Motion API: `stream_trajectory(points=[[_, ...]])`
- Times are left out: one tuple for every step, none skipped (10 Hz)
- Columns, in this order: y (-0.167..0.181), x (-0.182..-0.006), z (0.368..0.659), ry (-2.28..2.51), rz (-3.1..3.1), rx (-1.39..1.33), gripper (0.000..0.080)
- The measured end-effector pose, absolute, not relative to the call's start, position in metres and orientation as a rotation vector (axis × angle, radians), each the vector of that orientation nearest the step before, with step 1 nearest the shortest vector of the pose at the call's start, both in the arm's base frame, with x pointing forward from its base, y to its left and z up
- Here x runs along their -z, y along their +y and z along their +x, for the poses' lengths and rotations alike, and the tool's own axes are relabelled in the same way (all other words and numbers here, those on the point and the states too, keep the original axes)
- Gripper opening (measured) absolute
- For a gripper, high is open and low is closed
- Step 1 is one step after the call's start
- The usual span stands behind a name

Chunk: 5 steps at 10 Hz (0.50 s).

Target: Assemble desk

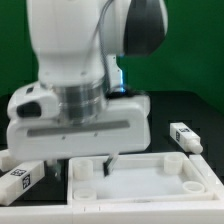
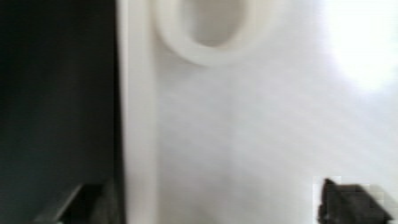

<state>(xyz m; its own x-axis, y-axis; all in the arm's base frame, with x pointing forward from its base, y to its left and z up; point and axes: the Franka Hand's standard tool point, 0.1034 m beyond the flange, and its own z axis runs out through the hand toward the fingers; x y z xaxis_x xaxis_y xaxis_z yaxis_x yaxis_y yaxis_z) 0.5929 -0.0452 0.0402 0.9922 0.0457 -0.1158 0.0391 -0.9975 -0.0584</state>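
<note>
**A:** Where does the tabletop sit relative to the jaws?

**B:** Right beneath them. The tabletop (image 1: 150, 182) lies flat on the dark worktop (image 2: 50, 100). Its outer edge runs between the two fingertips (image 2: 71, 207), so one tip hangs over the worktop and the other over white plastic. The jaws are spread wide and grasp nothing.

**A:** What could go wrong?

**B:** The panel looks smooth and slick. I judge that a shallow pinch on the rim could slip off. A tip landing on the rim instead of straddling it could shove the panel sideways.

**A:** And the parts themselves?

**B:** They are hard white plastic. The tabletop is a rimmed rectangular tray with a rounded socket (image 2: 210, 35) ahead of the jaws. Square-section legs carrying black-and-white tags lie loose, one leg (image 1: 185, 137) off one side of the jaws and another leg (image 1: 20, 177) off the other.
</note>
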Motion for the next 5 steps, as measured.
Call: stream_trajectory(points=[[-0.031,-0.058,0.595,-0.094,-3.079,-0.187,0.0616],[-0.022,-0.065,0.594,-0.116,-3.079,-0.177,0.0616],[-0.016,-0.065,0.591,-0.127,-3.079,-0.173,0.0643],[-0.018,-0.064,0.591,-0.123,-3.078,-0.173,0.0648],[-0.018,-0.063,0.591,-0.122,-3.078,-0.174,0.0648]])
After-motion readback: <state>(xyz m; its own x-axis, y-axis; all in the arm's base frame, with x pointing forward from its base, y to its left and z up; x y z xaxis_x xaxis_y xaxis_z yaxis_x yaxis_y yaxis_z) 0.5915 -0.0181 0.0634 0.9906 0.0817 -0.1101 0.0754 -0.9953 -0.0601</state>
